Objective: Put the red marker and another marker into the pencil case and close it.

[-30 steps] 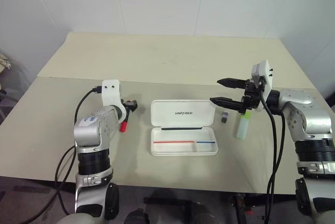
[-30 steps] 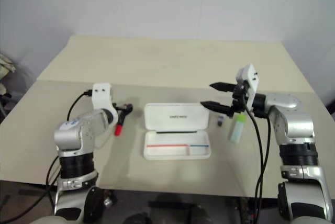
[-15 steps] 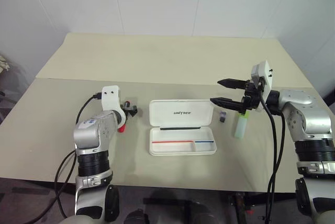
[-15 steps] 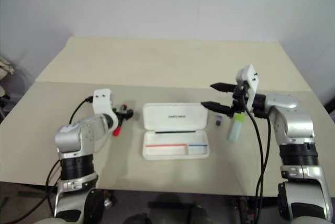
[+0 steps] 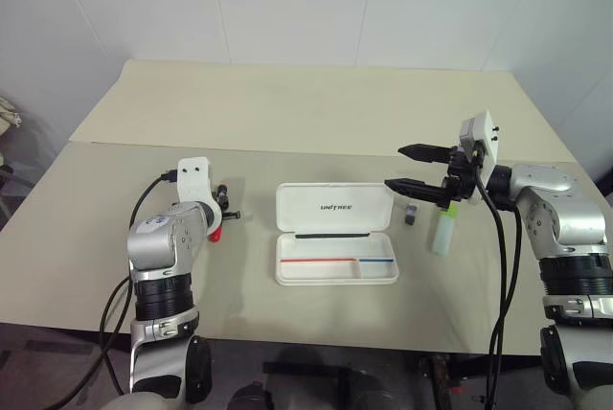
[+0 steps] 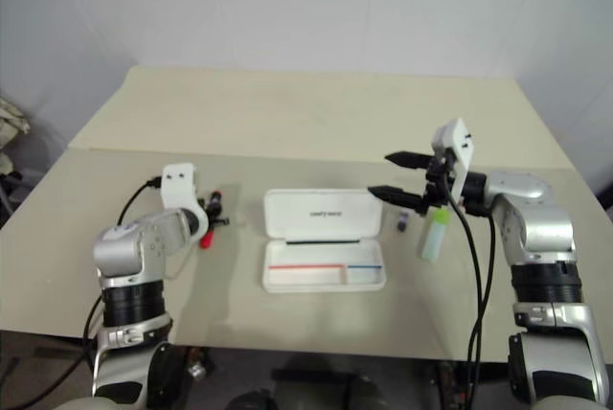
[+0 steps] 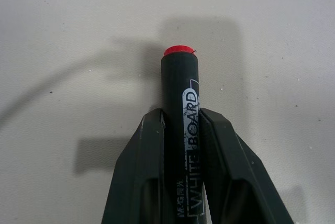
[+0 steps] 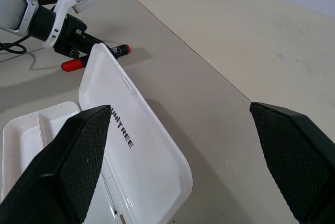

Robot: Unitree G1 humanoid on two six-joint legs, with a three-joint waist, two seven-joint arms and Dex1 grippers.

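Presently the left gripper [image 7: 180, 130] is clenched on the red marker [image 7: 180, 109], left of centre, just above the table [image 5: 287, 113]; gripped off-centre, it may pivot and slip when lifted higher. The pencil case [image 5: 335, 245] lies open mid-frame, its raised lid obstructing approach. Farther right, the right gripper [image 5: 410, 169] hangs released above the green marker [image 5: 442, 230] and a small dark object [image 5: 410, 216].

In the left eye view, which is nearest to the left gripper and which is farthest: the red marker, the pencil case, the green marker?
From the left gripper:
1. Red marker, between its fingers above the table's left side.
2. Pencil case, open, at the middle.
3. Green marker, beyond the case, on the right.
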